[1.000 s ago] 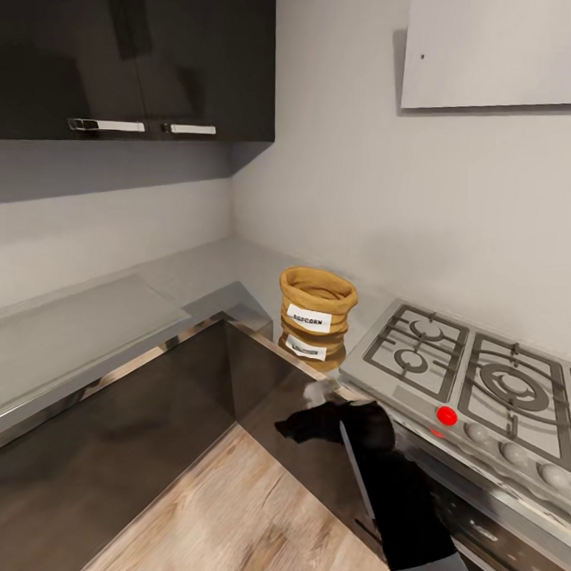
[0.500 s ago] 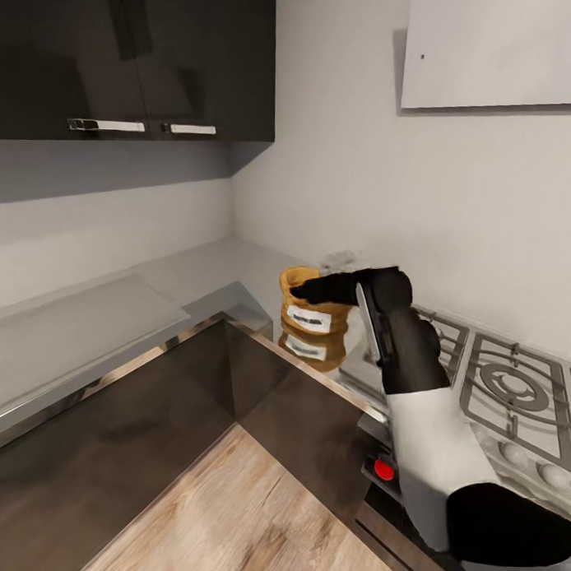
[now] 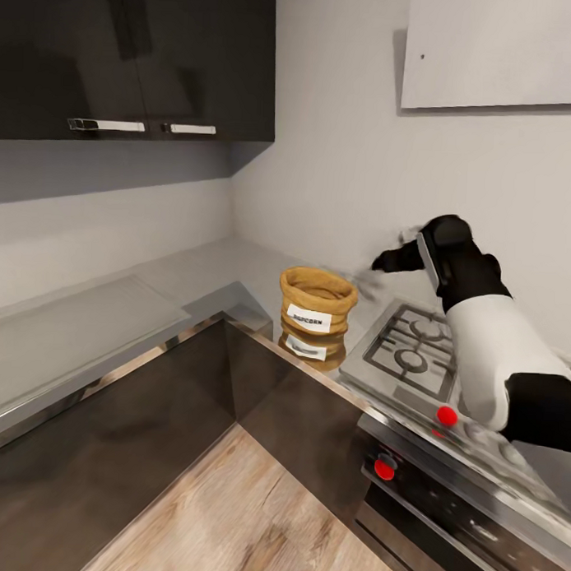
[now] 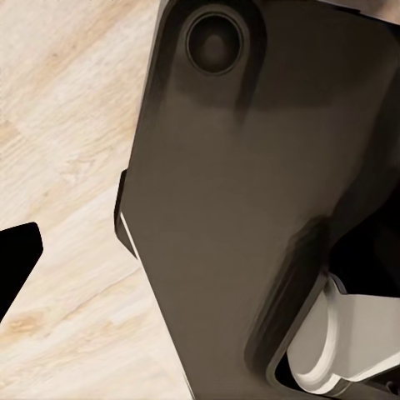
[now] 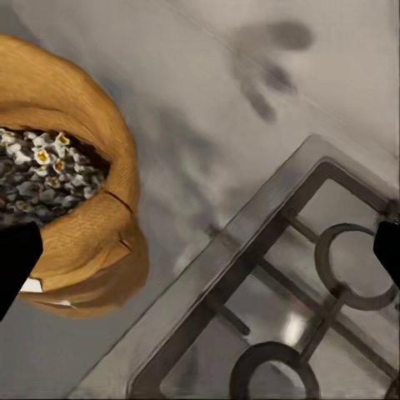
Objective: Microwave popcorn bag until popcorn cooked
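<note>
A tan popcorn bag (image 3: 318, 301) stands upright on the grey countertop (image 3: 195, 274), in the corner just beside a steel hob (image 3: 415, 356). The right gripper (image 3: 383, 262) hangs above the counter at the bag's two o'clock, not touching it, fingers spread apart. From the right wrist, kernels show inside the bag. The left gripper's state cannot be told.
</note>
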